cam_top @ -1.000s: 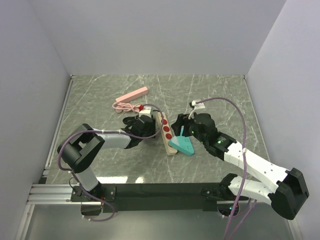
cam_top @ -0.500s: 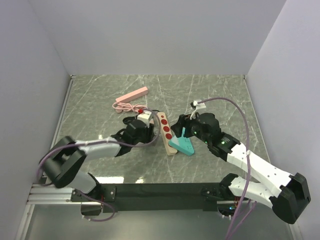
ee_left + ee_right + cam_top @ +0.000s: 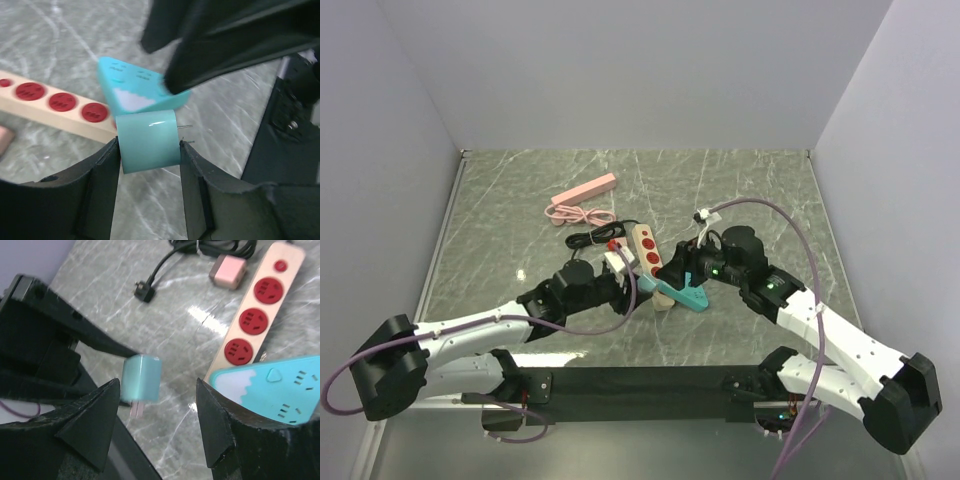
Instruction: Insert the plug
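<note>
Teal plug [image 3: 147, 139], prongs bare, sits clamped between the left gripper's [image 3: 149, 152] fingers, lifted off the table just near-left of the teal power strip [image 3: 131, 89] and beside the beige strip with red sockets [image 3: 260, 300]. The right gripper [image 3: 156, 387] hangs over the teal strip, jaws apart and empty. This looks like the carrying step. Next, the right gripper takes the plug from the left gripper.

No legible words, brands or numbers anywhere, only a small rounded triangle mark [image 3: 273, 374] on the teal power strip [image 3: 295, 395], with blank faces on the teal plug [image 3: 148, 140] and wooden power strip [image 3: 256, 310].
</note>
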